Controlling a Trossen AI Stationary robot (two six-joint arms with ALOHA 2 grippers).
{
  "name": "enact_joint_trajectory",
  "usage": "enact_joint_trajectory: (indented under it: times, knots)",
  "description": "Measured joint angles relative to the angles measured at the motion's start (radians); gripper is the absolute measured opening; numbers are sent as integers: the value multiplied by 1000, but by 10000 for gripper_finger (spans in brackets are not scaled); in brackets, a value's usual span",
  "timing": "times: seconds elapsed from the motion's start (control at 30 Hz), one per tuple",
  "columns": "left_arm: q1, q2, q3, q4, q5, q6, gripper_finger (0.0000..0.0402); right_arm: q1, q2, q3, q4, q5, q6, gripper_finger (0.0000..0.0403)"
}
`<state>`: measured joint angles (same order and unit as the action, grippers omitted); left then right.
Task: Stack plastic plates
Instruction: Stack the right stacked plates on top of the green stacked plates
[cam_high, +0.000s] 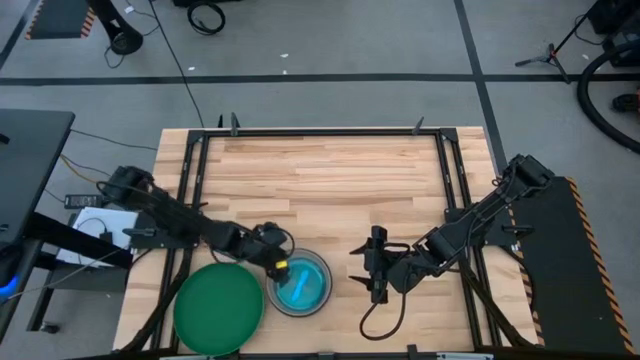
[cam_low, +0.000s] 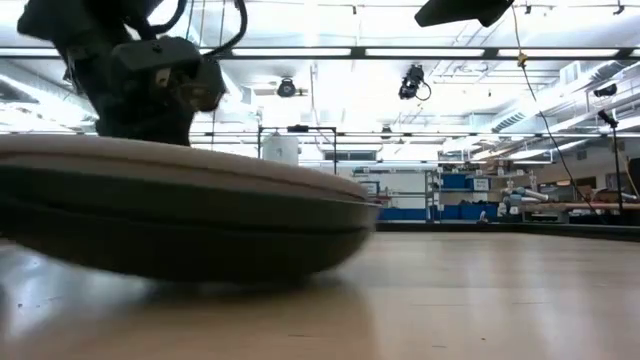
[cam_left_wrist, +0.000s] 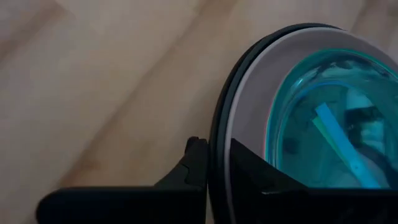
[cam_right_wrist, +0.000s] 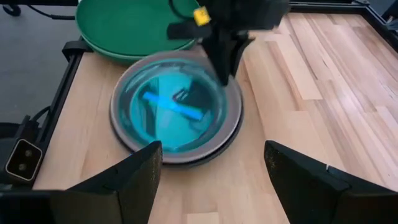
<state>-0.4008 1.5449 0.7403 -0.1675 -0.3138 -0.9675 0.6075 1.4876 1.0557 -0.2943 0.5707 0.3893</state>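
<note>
A stack of plates (cam_high: 298, 283) is near the table's near edge. It has a cyan plate (cam_right_wrist: 171, 112) on a whitish-grey plate (cam_left_wrist: 249, 93), which lies on a black plate (cam_left_wrist: 219, 112). Left of it lies a dark green plate (cam_high: 218, 308) on a lighter green one (cam_right_wrist: 118, 55). My left gripper (cam_high: 277, 264) is at the stack's far-left rim, shut on it. My right gripper (cam_high: 375, 265) hovers open to the right of the stack, pointing at it, and touches nothing. In the low view the stack (cam_low: 180, 210) fills the left half. No pink or lime plates show. My left gripper holds the far-left rim (cam_left_wrist: 217, 146) of the whitish-grey and black plates, pinched between its two fingers. One finger (cam_left_wrist: 196, 165) is outside the rim and the other (cam_left_wrist: 255, 174) lies on the grey plate's upper face. It comes slanting down from the table's left. The stack's underside (cam_low: 210, 275) is off the table.
Black frame rails (cam_high: 190, 190) run along the table's left, far and right sides. A cable (cam_high: 385, 320) loops on the wood below my right gripper. The wood on the far half of the table (cam_high: 320, 170) is bare.
</note>
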Motion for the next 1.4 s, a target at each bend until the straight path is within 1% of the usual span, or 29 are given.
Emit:
enact_joint_trajectory:
  times: [0.07,0.13,0.33,0.4,0.53,0.6,0.73,0.87,0.97,1.13,1.23,1.33,1.4]
  knots:
    - [17,-55,0,-65,4,15,40,0,0,0,-1,5,-5,291]
    - [38,-105,0,-105,28,44,40,-3,0,0,-1,6,-23,291]
    - [119,-222,0,-159,145,153,40,-29,0,0,-1,21,-33,291]
    - [150,-253,0,-191,201,192,40,-34,0,0,-1,22,-32,291]
    - [205,-323,0,-256,320,317,40,-36,0,0,6,22,-58,291]
    - [212,-362,0,-292,361,416,40,-37,0,0,21,27,-101,291]
    - [165,-433,0,-348,391,577,40,-52,0,0,93,64,-179,291]
    - [94,-486,0,-371,407,640,40,-94,-1,13,149,63,-233,291]
    - [33,-495,1,-413,406,618,40,-130,-3,26,153,61,-230,291]
    - [-72,-477,-3,-572,404,504,40,-158,-3,26,167,62,-207,291]
    - [-133,-486,-37,-544,384,497,40,-146,-3,26,219,61,-191,290]
    - [-174,-510,-108,-474,378,509,40,-113,-3,26,287,61,-186,286]
    - [-187,-538,-159,-432,377,511,40,-87,-3,26,317,80,-183,283]
